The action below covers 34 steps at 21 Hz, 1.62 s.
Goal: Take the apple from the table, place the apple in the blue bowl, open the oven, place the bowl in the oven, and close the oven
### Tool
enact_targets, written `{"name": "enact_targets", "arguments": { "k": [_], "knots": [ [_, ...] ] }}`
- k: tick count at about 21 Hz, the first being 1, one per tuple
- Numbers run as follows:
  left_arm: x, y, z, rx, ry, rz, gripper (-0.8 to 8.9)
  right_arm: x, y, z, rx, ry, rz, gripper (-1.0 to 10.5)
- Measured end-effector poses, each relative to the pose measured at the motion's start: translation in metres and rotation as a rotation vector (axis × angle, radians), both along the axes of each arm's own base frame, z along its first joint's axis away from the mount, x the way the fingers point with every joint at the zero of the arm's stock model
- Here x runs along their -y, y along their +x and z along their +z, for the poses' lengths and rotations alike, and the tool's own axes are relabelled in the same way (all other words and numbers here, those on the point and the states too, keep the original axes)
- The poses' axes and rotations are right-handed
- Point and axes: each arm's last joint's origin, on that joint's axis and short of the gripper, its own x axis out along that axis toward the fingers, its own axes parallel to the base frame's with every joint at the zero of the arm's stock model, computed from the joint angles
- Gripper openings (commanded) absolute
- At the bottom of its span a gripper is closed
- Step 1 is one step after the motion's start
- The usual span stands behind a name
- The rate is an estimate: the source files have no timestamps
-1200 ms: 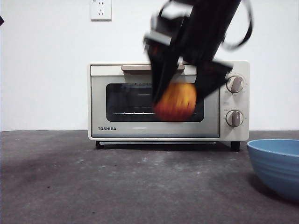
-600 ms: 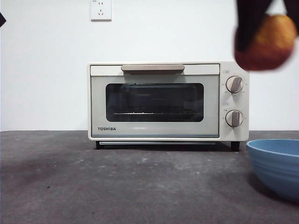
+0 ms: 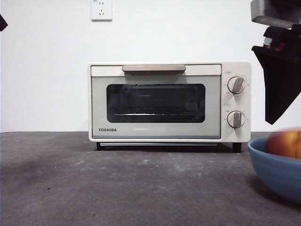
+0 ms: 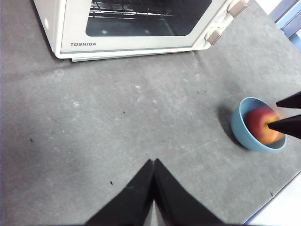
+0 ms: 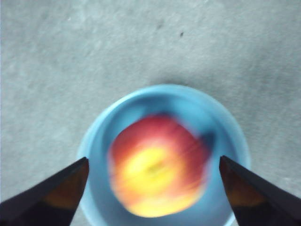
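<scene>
inside blue bowl (image 5: 94, 141), apple (image 5: 157, 165), right tool (image 5: 153, 174) spread above

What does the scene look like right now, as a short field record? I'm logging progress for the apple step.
apple: inside the blue bowl, blurred, not gripped
right gripper: open, above the bowl, fingers either side of the apple
left gripper: shut, over bare table, holding nothing
oven: door closed, behind the bowl
</scene>
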Motion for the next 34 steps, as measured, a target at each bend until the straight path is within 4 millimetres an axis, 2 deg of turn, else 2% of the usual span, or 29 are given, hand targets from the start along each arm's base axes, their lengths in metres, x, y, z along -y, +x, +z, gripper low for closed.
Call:
{"name": "enact_targets", "arguments": {
  "k": [8,13,15,19,24,30,34],
  "knots": [
    [0.002,0.003,0.002,0.027,-0.005,-0.007,0.07,0.003,0.003,0.004,0.029,-0.013,-0.036,4.7],
    [0.013,0.018,0.002,0.051,-0.012,-0.063,0.07,0.011,0.004,0.040,0.112,0.006,-0.074,4.7],
    [0.022,0.030,0.003,0.063,0.002,-0.074,0.07,0.018,-0.001,0.042,0.085,-0.015,-0.095,4.7],
    [0.044,0.064,0.019,0.135,0.004,-0.092,0.07,0.040,-0.014,0.047,0.065,-0.069,-0.156,4.7],
    [0.078,0.126,0.033,0.179,-0.012,-0.124,0.07,0.057,-0.029,0.054,0.082,-0.068,-0.212,4.7],
    [0.103,0.179,0.040,0.185,-0.011,-0.130,0.07,0.061,-0.035,0.055,0.071,-0.060,-0.223,4.7],
    [0.118,0.206,0.035,0.176,-0.005,-0.136,0.07,0.061,-0.035,0.055,0.070,-0.060,-0.225,4.7]
  ]
}}
